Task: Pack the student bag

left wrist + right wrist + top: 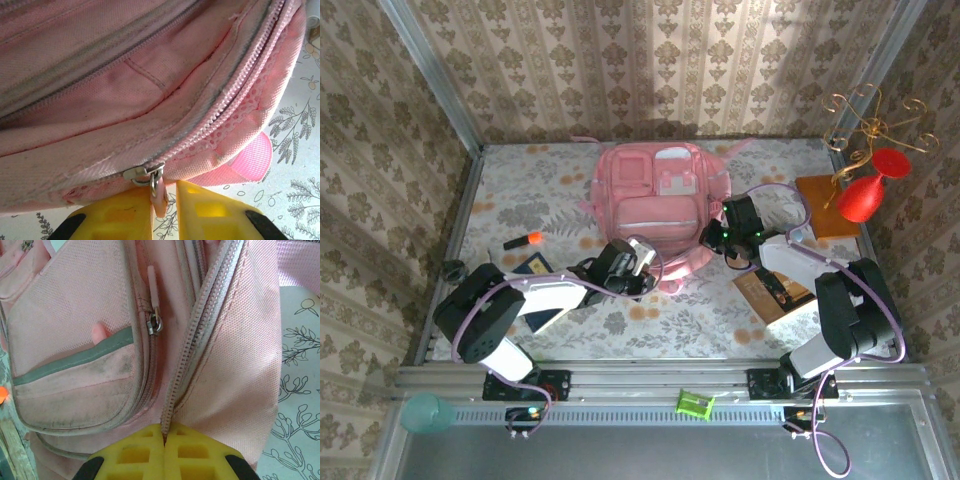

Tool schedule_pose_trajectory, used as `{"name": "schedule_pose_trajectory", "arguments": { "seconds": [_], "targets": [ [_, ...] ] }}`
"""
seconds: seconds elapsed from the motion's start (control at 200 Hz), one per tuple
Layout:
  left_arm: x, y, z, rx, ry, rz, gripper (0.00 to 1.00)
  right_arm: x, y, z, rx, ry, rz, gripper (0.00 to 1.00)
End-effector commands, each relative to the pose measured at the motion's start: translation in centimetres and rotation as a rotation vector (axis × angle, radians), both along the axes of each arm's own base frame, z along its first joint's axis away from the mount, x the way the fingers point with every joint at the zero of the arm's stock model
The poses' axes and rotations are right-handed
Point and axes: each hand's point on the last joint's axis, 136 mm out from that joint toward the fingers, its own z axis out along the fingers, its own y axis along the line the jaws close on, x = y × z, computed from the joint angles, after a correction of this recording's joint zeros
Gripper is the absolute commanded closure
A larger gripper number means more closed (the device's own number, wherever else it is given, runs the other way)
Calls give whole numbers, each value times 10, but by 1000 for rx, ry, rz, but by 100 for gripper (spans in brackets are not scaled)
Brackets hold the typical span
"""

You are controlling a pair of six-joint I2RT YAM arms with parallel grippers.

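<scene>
The student bag (655, 195), a big pink backpack, lies flat at the middle back of the table. My left gripper (632, 262) is at its near left edge. In the left wrist view the yellow fingers (120, 215) stand slightly apart, and a pink zip pull (160, 197) hangs between them from a metal slider (142, 173). The pull touches the left finger and is clear of the right one. My right gripper (716, 237) is at the bag's right side. Its fingers (200, 455) are shut on the bag's open zip edge (172, 405). A second slider (155, 326) sits on a pocket.
An orange marker (523, 240) and a dark notebook (532, 266) lie left of the bag, by the left arm. A brown box (767, 292) sits under the right arm. A wooden board (825, 205) with a gold stand and red vase (865, 195) is at the back right.
</scene>
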Motion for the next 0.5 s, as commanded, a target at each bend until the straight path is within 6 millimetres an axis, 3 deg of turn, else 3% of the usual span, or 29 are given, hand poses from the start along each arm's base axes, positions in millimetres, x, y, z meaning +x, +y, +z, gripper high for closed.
{"name": "schedule_pose_trajectory", "arguments": {
  "seconds": [0.0, 0.095, 0.175, 0.495],
  "targets": [
    [2, 0, -3, -4, -2, 20, 83, 2, 8, 10, 39, -37, 24, 100],
    [5, 2, -1, 5, -17, 37, 89, 1, 7, 11, 34, -40, 24, 100],
    [7, 6, 0, 18, -28, 49, 100, 1, 3, 10, 12, -42, 20, 100],
    [2, 44, -8, 56, 4, 76, 100, 11, -33, 14, -136, -53, -5, 100]
  ]
}}
